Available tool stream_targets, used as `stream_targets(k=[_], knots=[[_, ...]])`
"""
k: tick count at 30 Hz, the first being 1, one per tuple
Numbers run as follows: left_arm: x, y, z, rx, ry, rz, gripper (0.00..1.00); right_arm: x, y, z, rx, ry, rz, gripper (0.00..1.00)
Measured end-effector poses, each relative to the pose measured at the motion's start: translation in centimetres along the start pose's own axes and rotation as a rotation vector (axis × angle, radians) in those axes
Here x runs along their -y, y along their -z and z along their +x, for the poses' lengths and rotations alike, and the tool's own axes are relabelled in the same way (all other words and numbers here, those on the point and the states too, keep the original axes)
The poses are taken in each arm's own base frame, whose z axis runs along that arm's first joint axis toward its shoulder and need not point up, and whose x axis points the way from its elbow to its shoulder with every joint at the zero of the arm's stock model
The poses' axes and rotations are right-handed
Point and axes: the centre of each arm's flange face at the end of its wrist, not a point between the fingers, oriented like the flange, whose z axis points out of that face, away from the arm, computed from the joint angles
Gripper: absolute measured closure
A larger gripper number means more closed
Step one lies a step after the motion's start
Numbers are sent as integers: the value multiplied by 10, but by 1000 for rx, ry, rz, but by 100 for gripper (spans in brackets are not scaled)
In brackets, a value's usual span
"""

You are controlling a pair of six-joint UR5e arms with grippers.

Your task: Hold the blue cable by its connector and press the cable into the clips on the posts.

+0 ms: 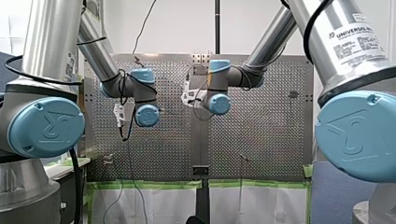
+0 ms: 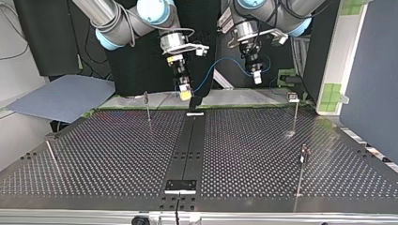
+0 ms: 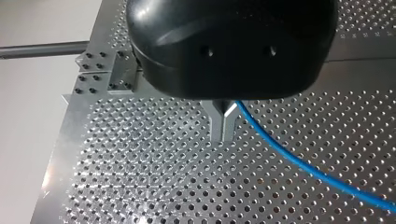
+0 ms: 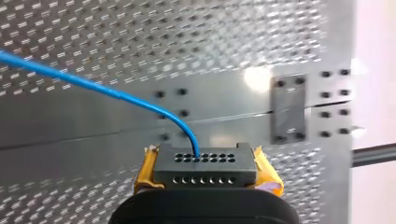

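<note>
Clamping the connector [image 4: 205, 173] in my right gripper [image 2: 185, 92], my left gripper [image 3: 223, 126] pinched shut on the blue cable [image 3: 299, 161] above the desk [image 2: 117, 154], I should hold the span taut and lower it squarely onto the post [image 2: 148, 107] at the right gripper's eight o'clock, top view.

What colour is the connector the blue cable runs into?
The connector is dark grey, with two rows of small holes; the right wrist view shows it best.

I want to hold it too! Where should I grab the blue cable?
Grab the blue cable itself, along the free stretch between my two grippers. It's thin and bendy.
</note>
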Motion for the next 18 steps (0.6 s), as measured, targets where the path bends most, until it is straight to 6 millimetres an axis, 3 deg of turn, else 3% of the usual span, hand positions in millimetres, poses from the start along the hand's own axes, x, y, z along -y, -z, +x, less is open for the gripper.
stream_targets(k=[12, 18], knots=[[-3, -7, -32, 24, 78, -17, 100, 7, -8, 75, -115, -25, 48, 100], [-4, -7, -25, 0, 72, -18, 100, 3, -14, 108, -167, -45, 46, 100]])
